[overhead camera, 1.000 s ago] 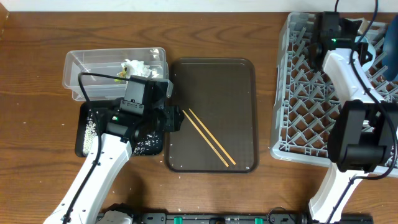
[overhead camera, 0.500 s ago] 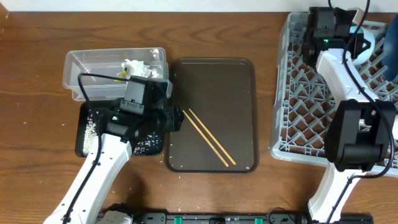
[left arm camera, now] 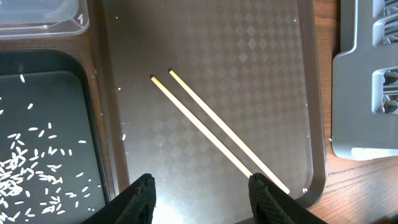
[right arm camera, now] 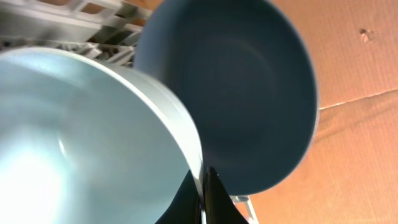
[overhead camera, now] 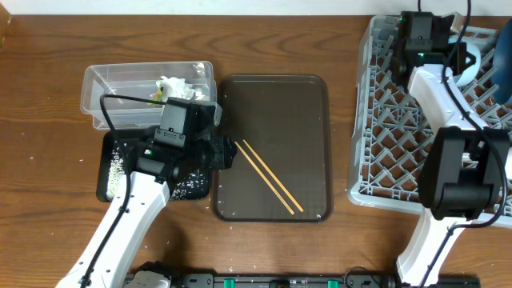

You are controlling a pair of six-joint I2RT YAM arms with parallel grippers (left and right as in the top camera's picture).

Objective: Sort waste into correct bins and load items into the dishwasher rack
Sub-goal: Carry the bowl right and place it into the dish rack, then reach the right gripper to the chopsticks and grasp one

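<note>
Chopsticks (left arm camera: pixel 217 127) lie unracked on the brown tray (left arm camera: pixel 261 50) — left tool (left arm camera: pixel 202 202) spread, empty, just short of them. Tissue (overhead camera: pixel 170 85) sits in the clear tub (overhead camera: pixel 120 74), rice (left arm camera: pixel 25 171) in the black tray (left arm camera: pixel 65 99); right tool (right arm camera: pixel 202 190) clamps the rim of the bowl (right arm camera: pixel 81 137) beside the plate (right arm camera: pixel 242 93) at the rack (overhead camera: pixel 384 144).

A close view fills with a pale blue-white bowl (right arm camera: pixel 81 143) on the left, its glossy inside turned to the camera, and a dark blue plate (right arm camera: pixel 242 99) standing on edge just behind it, partly hidden by the bowl's rim. At the bottom centre the two dark fingers of the right gripper (right arm camera: pixel 202 193) pinch the bowl's thin rim between them. Bars of the grey dishwasher rack (right arm camera: pixel 56 22) show at the top left, and the brown wooden table top with a seam covers the right side.
</note>
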